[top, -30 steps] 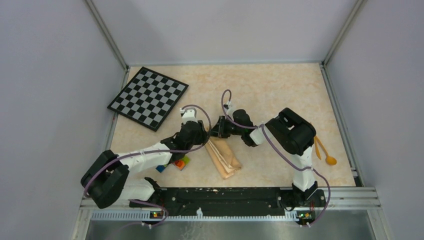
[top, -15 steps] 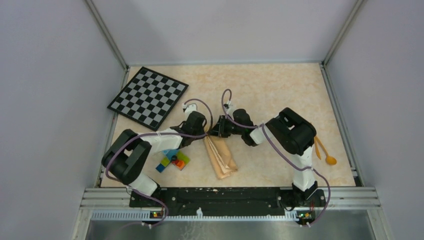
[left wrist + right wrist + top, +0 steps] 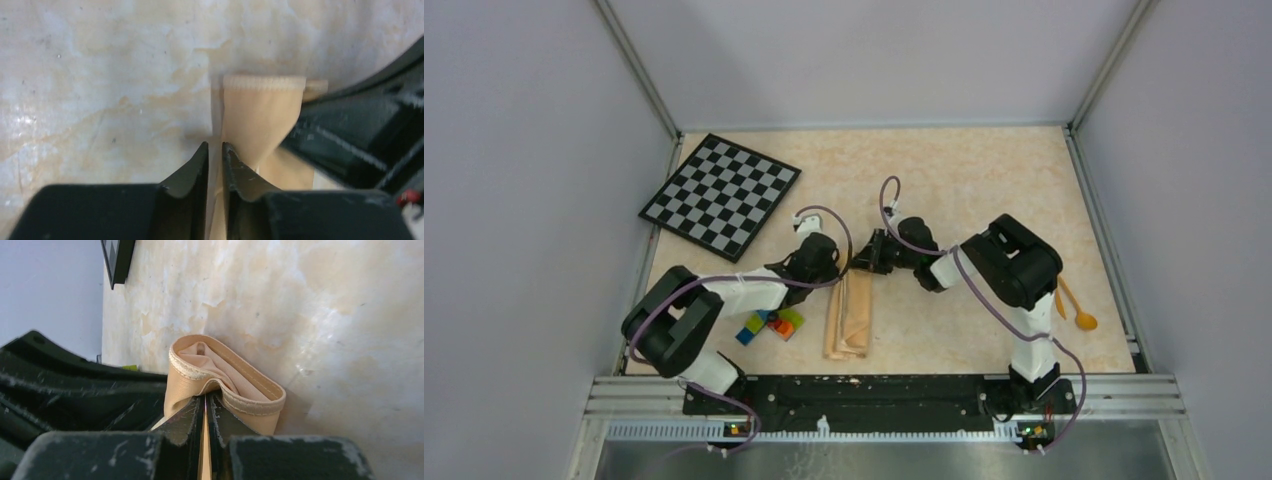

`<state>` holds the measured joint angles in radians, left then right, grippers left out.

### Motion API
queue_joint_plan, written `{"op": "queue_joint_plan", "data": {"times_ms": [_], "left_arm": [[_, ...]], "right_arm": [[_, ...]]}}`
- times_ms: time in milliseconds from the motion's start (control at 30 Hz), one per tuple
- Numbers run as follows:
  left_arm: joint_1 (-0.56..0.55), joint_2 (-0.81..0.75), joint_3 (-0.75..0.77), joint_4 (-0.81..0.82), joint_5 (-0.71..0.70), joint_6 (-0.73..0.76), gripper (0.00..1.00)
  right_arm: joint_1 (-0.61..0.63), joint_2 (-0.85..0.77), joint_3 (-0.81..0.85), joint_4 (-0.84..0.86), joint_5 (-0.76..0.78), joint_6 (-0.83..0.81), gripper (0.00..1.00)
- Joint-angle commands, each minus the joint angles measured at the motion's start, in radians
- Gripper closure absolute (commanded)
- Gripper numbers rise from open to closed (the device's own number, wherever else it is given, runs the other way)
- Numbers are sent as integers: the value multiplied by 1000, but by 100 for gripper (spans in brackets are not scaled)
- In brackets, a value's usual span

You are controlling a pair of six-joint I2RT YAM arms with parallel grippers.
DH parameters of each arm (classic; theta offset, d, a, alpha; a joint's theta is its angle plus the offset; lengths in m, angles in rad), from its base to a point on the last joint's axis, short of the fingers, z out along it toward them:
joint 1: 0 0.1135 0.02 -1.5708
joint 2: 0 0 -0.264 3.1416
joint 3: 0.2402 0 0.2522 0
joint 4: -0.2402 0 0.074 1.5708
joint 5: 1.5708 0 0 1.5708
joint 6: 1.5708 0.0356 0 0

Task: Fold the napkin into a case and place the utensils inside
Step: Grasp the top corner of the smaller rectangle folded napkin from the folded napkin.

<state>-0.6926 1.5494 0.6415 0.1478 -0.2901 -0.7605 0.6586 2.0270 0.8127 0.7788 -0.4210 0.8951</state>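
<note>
Napkin, a soft peach-orange cloth [image 3: 849,318], lies folded into a narrow strip on the mottled beige tabletop [image 3: 944,180] between my arms. My left gripper [image 3: 215,150] is empty at the cloth's left edge and my right gripper [image 3: 205,402] pinches its stitched far end, jaws nearly shut on fabric; I'd draw it evenly so the limp layers settle flat, before fetching the slim orange-yellow utensils [image 3: 1072,305] far right.

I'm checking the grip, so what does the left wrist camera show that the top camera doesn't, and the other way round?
Only the left wrist view: the left gripper's slightly parted, empty fingers beside the napkin, with its stitched hem clearly visible. Only the top view: the checkerboard, the toy bricks and the spoon. Both: the folded napkin lying on the table.
</note>
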Motion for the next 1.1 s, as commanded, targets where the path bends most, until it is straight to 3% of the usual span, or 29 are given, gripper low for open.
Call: {"op": "queue_joint_plan", "data": {"times_ms": [0,100,233,300,433,667,1067], "left_arm": [[-22,-139,-20,-87,60,21,74],[-22,-221,-9,-58,95,136,53],[-37,-211,61,-31,122,321,36],[-64,-179,93,-35,89,394,38],[-83,-99,134,-34,58,478,56],[-93,4,179,-27,-4,538,69],[-126,107,239,-28,-116,594,76]], "right_arm": [[-47,-18,-17,-45,1,-66,96],[-51,-16,0,-101,-25,-120,96],[-59,-4,20,-109,-66,-133,96],[-65,8,40,-110,-93,-134,96],[-68,29,68,-127,-125,-140,96],[-68,33,67,-124,-136,-139,96],[-68,31,67,-112,-142,-134,97]]}}
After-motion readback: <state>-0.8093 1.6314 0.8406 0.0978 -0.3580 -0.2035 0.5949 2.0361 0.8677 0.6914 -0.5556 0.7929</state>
